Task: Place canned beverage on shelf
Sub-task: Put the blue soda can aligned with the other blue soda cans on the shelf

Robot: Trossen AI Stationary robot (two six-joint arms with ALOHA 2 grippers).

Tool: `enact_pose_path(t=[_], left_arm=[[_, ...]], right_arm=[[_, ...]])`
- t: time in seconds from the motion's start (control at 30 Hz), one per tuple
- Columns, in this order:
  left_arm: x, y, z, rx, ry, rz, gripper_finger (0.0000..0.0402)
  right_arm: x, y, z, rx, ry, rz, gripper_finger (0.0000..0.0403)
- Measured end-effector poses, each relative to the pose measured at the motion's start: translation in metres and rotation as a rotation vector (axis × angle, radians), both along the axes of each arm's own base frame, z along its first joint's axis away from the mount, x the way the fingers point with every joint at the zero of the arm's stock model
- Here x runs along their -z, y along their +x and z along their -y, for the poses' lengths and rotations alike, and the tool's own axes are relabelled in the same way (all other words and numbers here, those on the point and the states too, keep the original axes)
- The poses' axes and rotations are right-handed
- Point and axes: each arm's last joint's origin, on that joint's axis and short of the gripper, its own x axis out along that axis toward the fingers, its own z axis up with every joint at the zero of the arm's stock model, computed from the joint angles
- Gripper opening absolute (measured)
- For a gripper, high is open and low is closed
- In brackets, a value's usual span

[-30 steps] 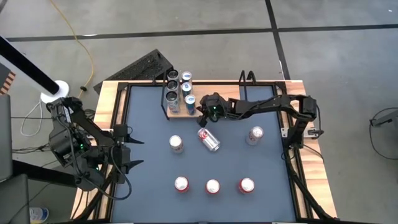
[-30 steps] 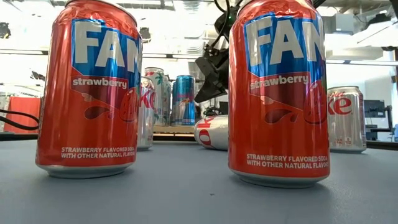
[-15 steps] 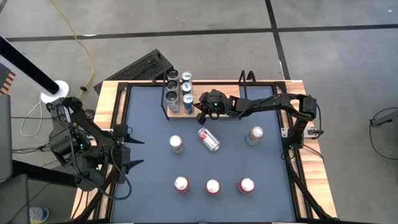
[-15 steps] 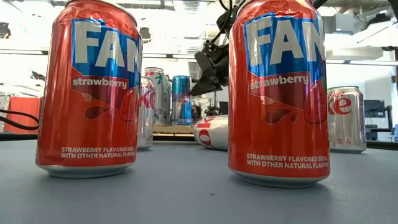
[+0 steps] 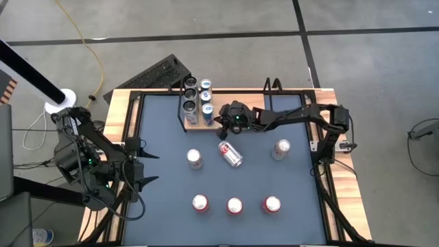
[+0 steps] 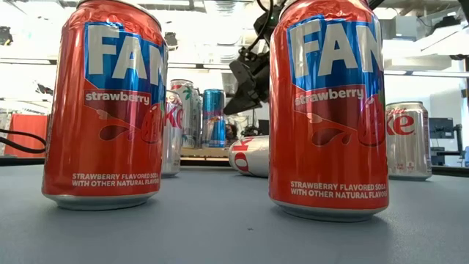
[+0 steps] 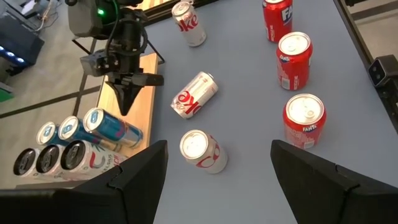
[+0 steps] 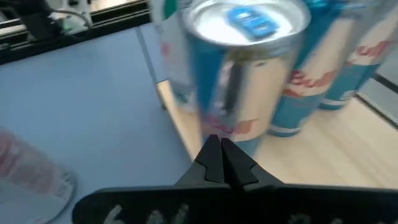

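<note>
Dark blue-grey table [image 5: 164, 189] with light-wood rim, grey floor around. The high view shows the shelf [image 5: 194, 123] at the far edge, carrying slim cans [image 5: 205, 97]; right gripper [image 5: 223, 124], fingers pressed together and empty, hangs just beside it. Left gripper [image 5: 146, 165], partly spread and empty, waits at the left edge. The low view reads the labels: two "Strawberry" Fanta cans [image 6: 327, 110], a "Diet Coke" can [image 6: 407, 141]. A toppled Diet Coke can [image 7: 194, 94] lies mid-table. Right wrist view: blurred blue-and-silver can [image 8: 242, 68].

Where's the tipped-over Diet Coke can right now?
High view: the tipped can lies mid-table, just in front of the right gripper, between two upright silver cans.
</note>
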Motion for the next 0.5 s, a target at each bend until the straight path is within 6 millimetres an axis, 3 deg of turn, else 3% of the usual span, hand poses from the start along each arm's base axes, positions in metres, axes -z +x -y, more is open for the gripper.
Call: enact_pose_path(t=[0.5], left_arm=[[0.0, 0.0, 0.0, 0.0, 0.002, 0.001, 0.0275]], right_arm=[[-0.005, -0.001, 0.015, -0.014, -0.014, 0.058, 0.0]])
